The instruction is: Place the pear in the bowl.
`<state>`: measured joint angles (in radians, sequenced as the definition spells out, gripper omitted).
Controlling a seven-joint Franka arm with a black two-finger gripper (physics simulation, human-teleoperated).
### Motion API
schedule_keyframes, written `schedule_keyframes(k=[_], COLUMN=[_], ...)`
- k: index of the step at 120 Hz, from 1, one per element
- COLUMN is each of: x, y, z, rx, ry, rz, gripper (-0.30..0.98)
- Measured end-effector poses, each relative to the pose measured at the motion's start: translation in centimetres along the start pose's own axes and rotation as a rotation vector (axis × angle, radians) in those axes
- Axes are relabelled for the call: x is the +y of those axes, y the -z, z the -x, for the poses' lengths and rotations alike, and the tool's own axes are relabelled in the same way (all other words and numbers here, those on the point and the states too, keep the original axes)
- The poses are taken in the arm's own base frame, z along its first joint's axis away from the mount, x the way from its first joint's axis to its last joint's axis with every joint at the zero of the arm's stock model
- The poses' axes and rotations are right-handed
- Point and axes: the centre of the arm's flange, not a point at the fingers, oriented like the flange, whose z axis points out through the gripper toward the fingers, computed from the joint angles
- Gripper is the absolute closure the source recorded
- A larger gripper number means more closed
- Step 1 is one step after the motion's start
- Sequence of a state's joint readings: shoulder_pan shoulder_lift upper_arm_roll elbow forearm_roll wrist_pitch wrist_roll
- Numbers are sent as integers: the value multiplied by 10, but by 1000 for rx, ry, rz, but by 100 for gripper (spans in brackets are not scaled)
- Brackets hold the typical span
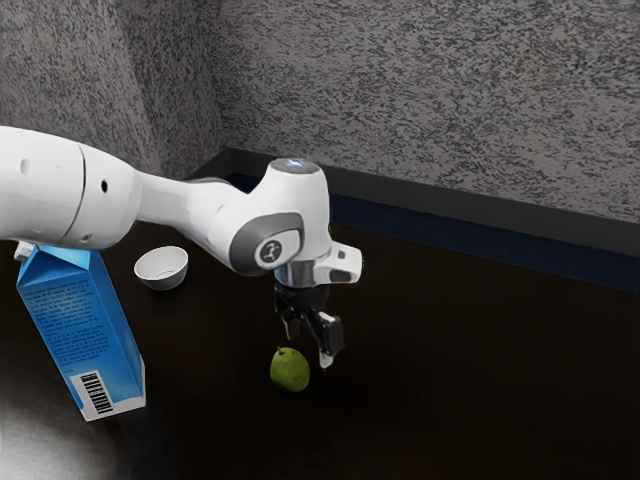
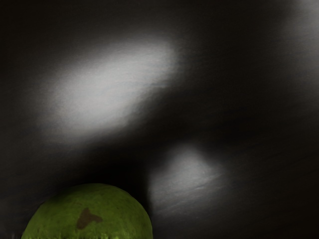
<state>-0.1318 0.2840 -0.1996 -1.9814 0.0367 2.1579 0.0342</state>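
Standing open beside the green pear [image 1: 291,372], the claw [image 1: 309,352] has hold of nothing.
Its two fingers are apart and point down, I think so that they can pass on both sides of the fruit; the pear seems just beside them, not between, so a small shift over it is needed first. The pear rests on the dark surface [image 1: 450,400], with enough room at its sides for the fingers. Farther, toward the exterior view's left, the blue carton [image 1: 85,330] stands upright; its edges must be respected, so the better path is likely behind it, toward the surface's far edge. There the white bowl [image 1: 162,272] sits mouth up, ready for receiving; its rim asks for some height before letting go.
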Motion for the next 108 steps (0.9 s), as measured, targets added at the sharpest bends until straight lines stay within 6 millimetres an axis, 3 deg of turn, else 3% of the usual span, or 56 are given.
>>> schedule_keyframes(k=[15, 35, 74, 108], x=[-20, -38, -42, -46], y=[11, -16, -52, -60], z=[5, 23, 18, 21], rx=[35, 8, 55, 73], ry=[11, 23, 0, 4], rz=[-12, -9, 5, 19], gripper=[0, 0, 0, 2])
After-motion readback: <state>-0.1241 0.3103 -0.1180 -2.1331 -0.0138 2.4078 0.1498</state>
